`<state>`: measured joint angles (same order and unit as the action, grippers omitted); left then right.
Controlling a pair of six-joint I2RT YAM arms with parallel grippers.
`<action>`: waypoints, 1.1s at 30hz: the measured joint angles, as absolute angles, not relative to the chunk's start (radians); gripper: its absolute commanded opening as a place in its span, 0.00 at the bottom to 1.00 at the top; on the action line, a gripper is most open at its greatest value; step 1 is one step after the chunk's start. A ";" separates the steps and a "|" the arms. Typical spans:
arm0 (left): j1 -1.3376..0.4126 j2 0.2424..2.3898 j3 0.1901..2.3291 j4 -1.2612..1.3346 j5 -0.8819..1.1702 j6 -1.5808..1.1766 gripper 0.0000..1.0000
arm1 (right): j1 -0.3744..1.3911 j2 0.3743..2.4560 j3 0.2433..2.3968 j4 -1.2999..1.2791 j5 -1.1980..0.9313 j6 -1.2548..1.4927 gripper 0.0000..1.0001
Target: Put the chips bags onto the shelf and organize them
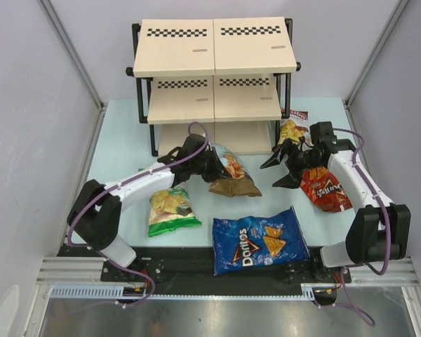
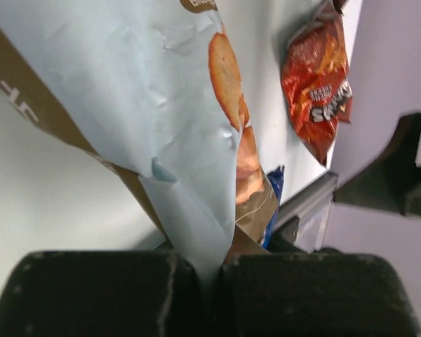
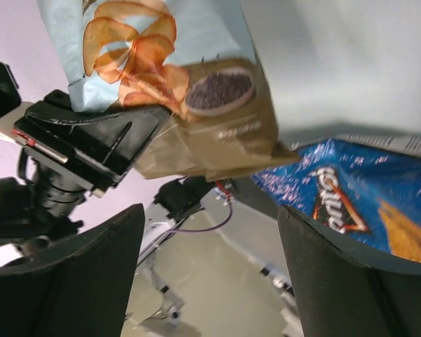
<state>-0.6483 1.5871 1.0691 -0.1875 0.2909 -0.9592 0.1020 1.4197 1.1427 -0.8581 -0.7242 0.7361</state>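
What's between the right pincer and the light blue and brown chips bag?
Nothing but a bare strip of pale table, seen in the top view. The open right pincer faces the pale blue-and-brown glossy chips bag, pinched by the left pincer.

1. Top view: bright, even light; soft shadow beneath the shelf [image 1: 214,53].
2. Left wrist: left tool [image 2: 209,281] dark and blurred; pale bag [image 2: 126,84] sharp.
3. Right wrist: right tool [image 3: 210,281] dark, soft-edged.

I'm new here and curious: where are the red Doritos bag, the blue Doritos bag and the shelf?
red Doritos bag [image 1: 325,189], top view, bag's middle.
blue Doritos bag [image 1: 259,241], top view, printed front.
shelf [image 1: 175,56], top view, top board.
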 measured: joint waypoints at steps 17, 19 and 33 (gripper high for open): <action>-0.674 1.674 1.329 -0.145 0.113 -1.018 0.00 | 0.303 1.344 1.142 -0.816 -0.693 1.066 0.91; -0.671 1.674 1.329 -0.134 0.125 -1.019 0.00 | 0.315 1.342 1.142 -0.804 -0.653 1.087 0.91; -0.674 1.666 1.264 -0.110 0.231 -1.011 0.00 | 0.394 1.334 1.126 -0.630 -0.406 1.256 0.89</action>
